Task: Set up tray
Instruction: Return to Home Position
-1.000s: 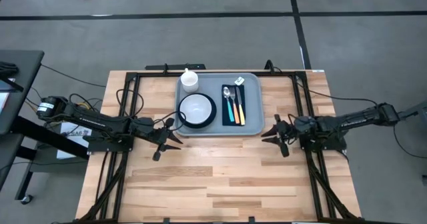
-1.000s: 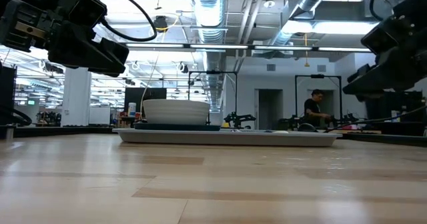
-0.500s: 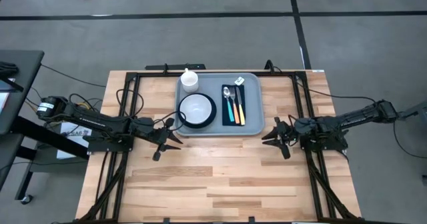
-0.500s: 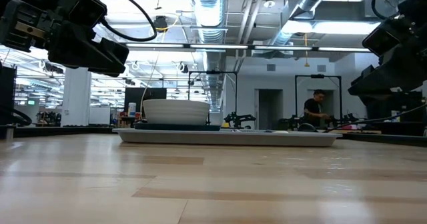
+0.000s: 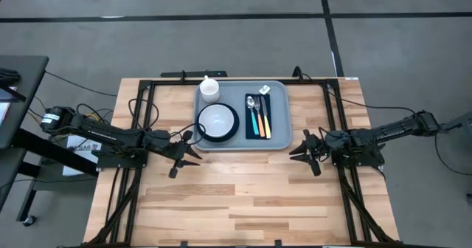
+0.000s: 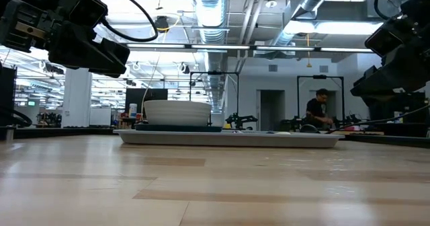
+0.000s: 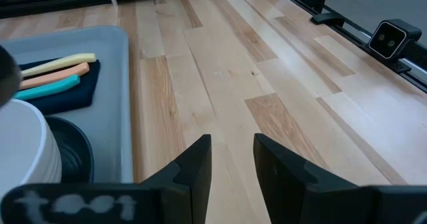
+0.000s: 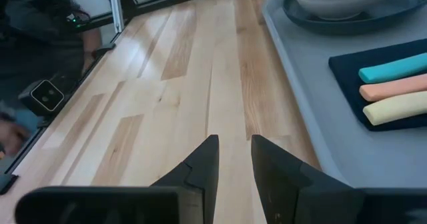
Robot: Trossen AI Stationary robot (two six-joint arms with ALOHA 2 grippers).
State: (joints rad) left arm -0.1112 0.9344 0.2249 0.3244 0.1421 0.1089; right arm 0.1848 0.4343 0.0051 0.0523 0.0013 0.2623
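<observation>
Table top (image 5: 243, 196) is pale wood in glued strips, grain plain to see, sealed to a soft satin that catches the ceiling lights in the low view. Tray (image 5: 280, 122) looks like smooth matt plastic, barely any shine. Napkin (image 8: 343, 71) is soft dark cloth, dull finish. The spoon (image 8: 397, 69), fork (image 8: 400, 87) and knife (image 8: 400, 107) handles look like matt plastic. Bowl (image 6: 177, 111) is white and glossy with faint ribbing; the dark plate (image 8: 403, 7) under it is glossy too. Left gripper (image 7: 232, 144) and right gripper (image 8: 234, 144) look like dark matt plastic.

Person (image 6: 317, 109) beyond wooden table (image 5: 243, 196)
</observation>
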